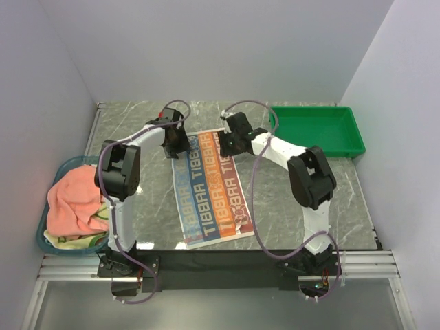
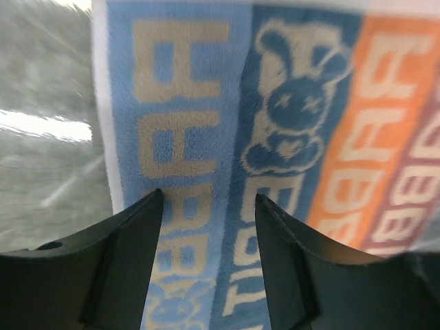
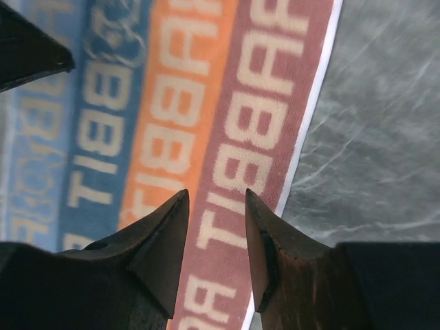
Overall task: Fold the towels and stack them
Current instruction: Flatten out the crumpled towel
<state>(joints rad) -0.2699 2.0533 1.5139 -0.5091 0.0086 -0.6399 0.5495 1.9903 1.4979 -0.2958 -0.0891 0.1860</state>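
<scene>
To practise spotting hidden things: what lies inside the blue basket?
A crumpled salmon-pink towel on top, a pale yellow cloth peeking beneath it. Whatever lies deeper in the blue basket is covered.

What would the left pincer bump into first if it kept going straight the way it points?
Most likely the striped towel. The left pincer points down at its light-blue letter stripe, with nothing in between. How high above the cloth it hangs is hard to tell.
</scene>
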